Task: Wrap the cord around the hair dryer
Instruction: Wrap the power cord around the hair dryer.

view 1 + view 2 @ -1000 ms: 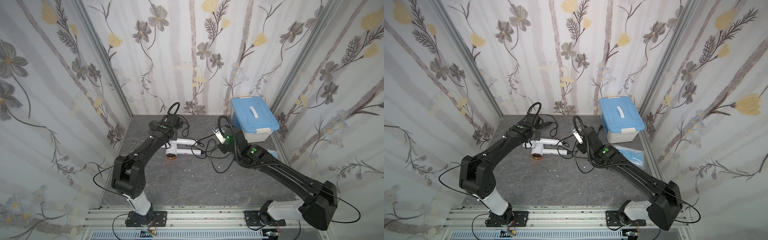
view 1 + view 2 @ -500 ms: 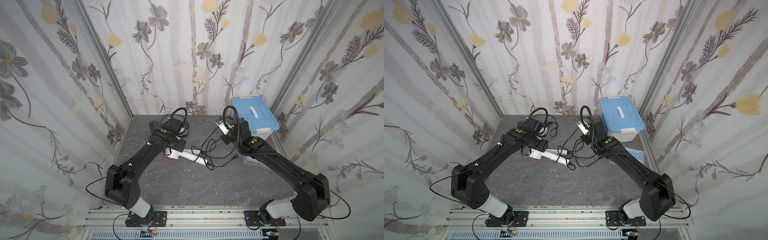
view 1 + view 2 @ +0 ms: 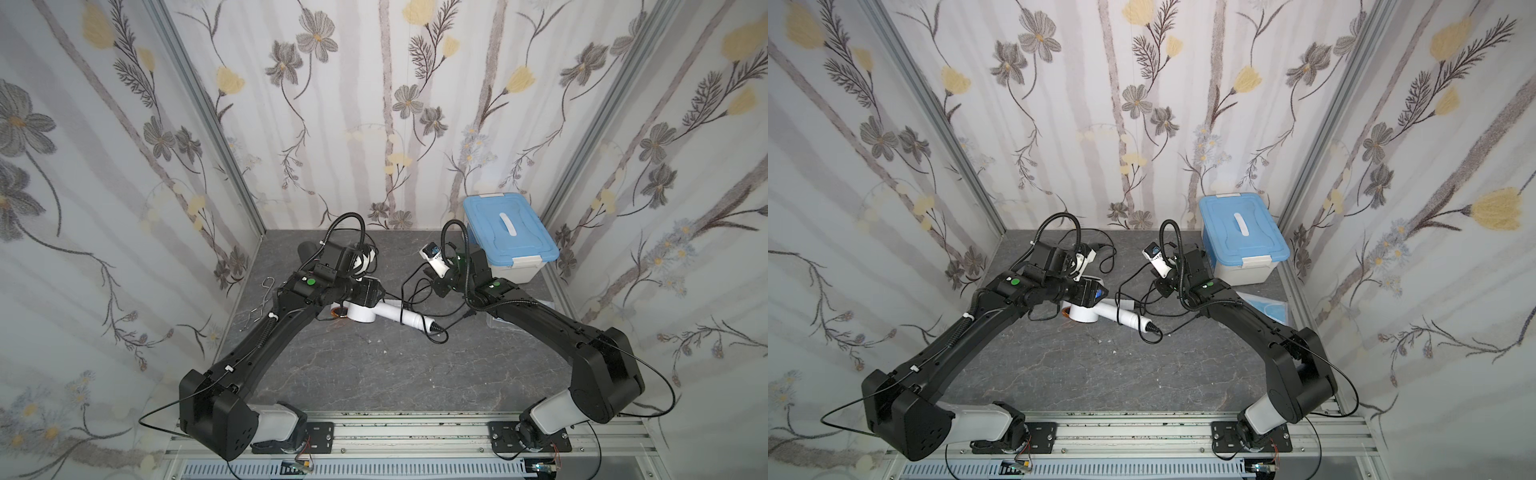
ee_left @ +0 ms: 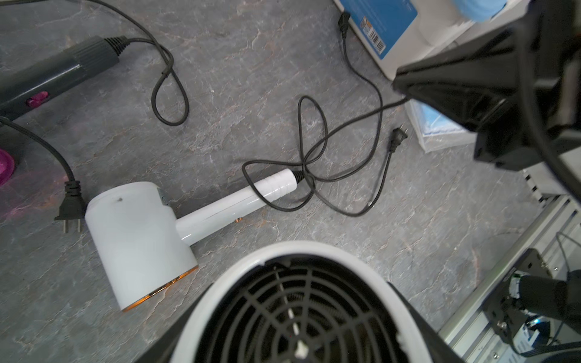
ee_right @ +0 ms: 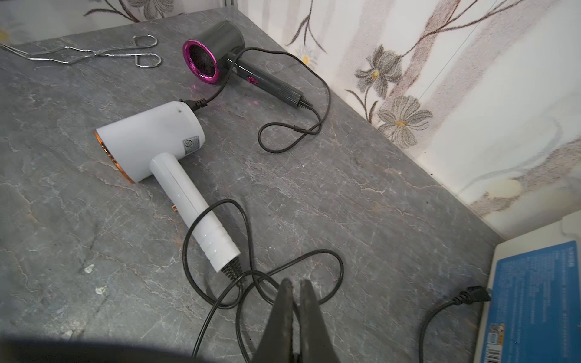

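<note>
Three walls (image 3: 374,83) papered in pale stripes with grey and yellow flowers enclose the cell, joined by aluminium corner posts (image 3: 218,137). The floor is a dark grey, marble-veined tabletop (image 3: 374,374), fronted by a slotted aluminium rail (image 3: 415,432). Light is even and soft, with faint shadows

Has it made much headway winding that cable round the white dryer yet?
Barely begun. Done: one loose loop of cord lies over the handle of the white hair dryer. In hand: the right tool is shut, seemingly pinching the cord. Left: nearly everything; most of the cord lies tangled on the table beside the handle.
</note>
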Controlling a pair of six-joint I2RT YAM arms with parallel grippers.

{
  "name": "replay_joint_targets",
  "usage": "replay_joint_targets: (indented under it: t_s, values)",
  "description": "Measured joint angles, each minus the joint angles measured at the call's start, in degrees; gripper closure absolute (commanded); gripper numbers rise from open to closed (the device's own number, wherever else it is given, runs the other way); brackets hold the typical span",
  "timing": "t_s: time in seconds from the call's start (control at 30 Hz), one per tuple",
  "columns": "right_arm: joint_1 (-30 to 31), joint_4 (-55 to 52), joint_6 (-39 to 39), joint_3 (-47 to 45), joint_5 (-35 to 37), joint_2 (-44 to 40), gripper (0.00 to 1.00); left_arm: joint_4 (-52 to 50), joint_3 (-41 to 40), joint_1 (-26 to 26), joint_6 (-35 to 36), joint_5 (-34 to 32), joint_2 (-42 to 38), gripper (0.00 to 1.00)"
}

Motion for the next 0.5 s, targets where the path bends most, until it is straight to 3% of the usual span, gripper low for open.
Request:
replay_joint_targets:
  t_s: [0.23,0.5]
  values:
    - [0.0,5.6,6.5,-4.0,-2.7,1.1,1.0,7.6,-0.7,1.3,-10.8,-2.5,-2.6,1.0]
    - [-0.1,11.8,12.6,-11.8,-4.2,1.0,1.0,15.1,-3.8,3.3,-23.1,-12.7,-3.5,1.0]
